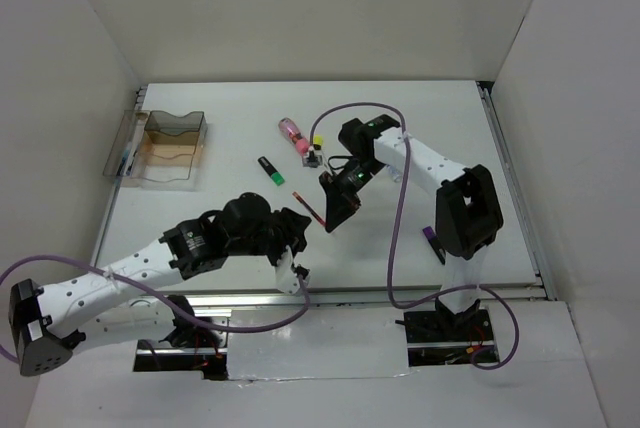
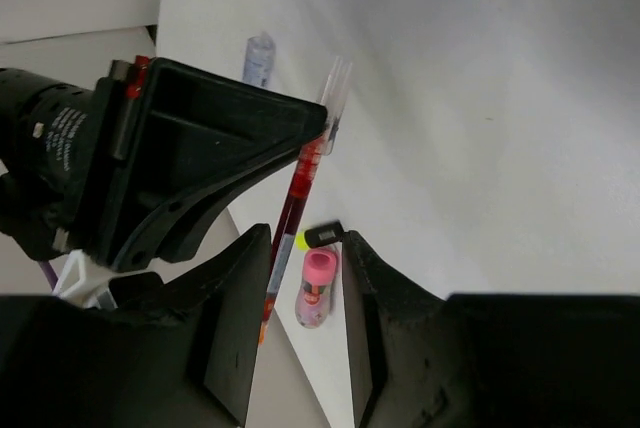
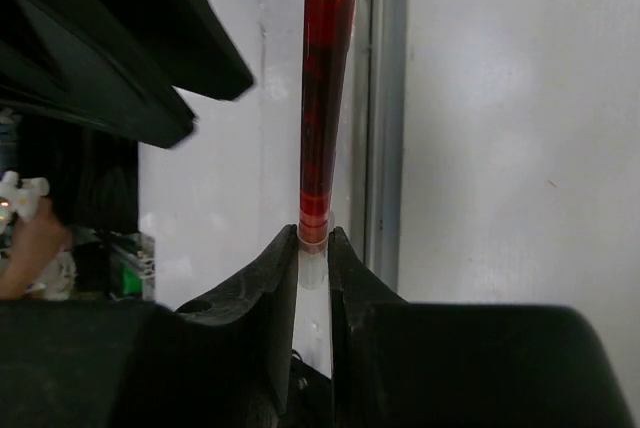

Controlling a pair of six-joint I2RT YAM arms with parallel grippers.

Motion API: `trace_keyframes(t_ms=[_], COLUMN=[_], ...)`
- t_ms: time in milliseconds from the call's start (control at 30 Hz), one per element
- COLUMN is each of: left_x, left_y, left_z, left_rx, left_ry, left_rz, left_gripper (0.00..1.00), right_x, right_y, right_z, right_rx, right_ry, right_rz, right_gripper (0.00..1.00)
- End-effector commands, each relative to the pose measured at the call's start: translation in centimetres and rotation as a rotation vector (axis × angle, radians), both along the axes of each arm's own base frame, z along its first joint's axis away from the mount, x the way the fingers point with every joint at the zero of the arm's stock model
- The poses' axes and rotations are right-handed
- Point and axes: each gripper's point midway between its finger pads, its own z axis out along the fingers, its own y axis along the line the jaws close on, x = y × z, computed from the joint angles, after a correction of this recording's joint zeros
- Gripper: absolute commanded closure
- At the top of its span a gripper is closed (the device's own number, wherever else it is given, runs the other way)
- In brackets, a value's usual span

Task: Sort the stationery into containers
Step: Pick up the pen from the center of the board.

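My right gripper [image 1: 331,216] [image 3: 314,240] is shut on the clear end of a thin red pen [image 1: 305,206] [image 3: 327,78] and holds it above the table. My left gripper [image 1: 300,224] [image 2: 306,248] is open, and the red pen [image 2: 300,183] runs just ahead of its jaws, close to the left finger. A pink tube [image 1: 292,133] [image 2: 317,288], a yellow-ended highlighter [image 1: 316,145] [image 2: 322,237] and a green-ended highlighter [image 1: 270,170] lie mid-table. A purple-ended highlighter [image 1: 433,244] lies beside the right arm. A blue-capped clear bottle [image 2: 258,58] lies beyond. The clear box [image 1: 172,149] stands far left.
A narrow clear tray [image 1: 124,144] lies against the left wall beside the box. White walls enclose the table on three sides. A purple cable [image 1: 395,248] loops over the right half. The two arms meet at the table's middle.
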Motion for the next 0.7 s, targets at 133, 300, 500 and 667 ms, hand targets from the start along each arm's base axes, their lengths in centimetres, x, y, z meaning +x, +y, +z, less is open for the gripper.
trace_keyframes(t_ms=[133, 300, 500, 667], left_x=[1.7, 2.0, 2.0, 2.2], left_y=[-0.8, -0.7, -0.6, -0.2], left_z=[0.2, -0.5, -1.5, -2.1], left_rx=[0.006, 0.026, 0.043, 0.059], left_ry=[-0.104, -0.112, -0.118, -0.110], left_rz=[0.067, 0.074, 0.066, 0.059], left_gripper=[0.51, 0.50, 0.54, 0.68], right_x=[-3.1, -3.5, -4.5, -4.7], right_y=[1.2, 1.4, 1.5, 1.6], right_z=[2.6, 3.0, 2.5, 2.7], right_rx=[0.053, 0.059, 0.032, 0.031], right_ry=[0.272, 0.266, 0.240, 0.216], right_rz=[-0.022, -0.010, 0.030, 0.046], right_gripper=[1.00, 1.00, 1.00, 1.00])
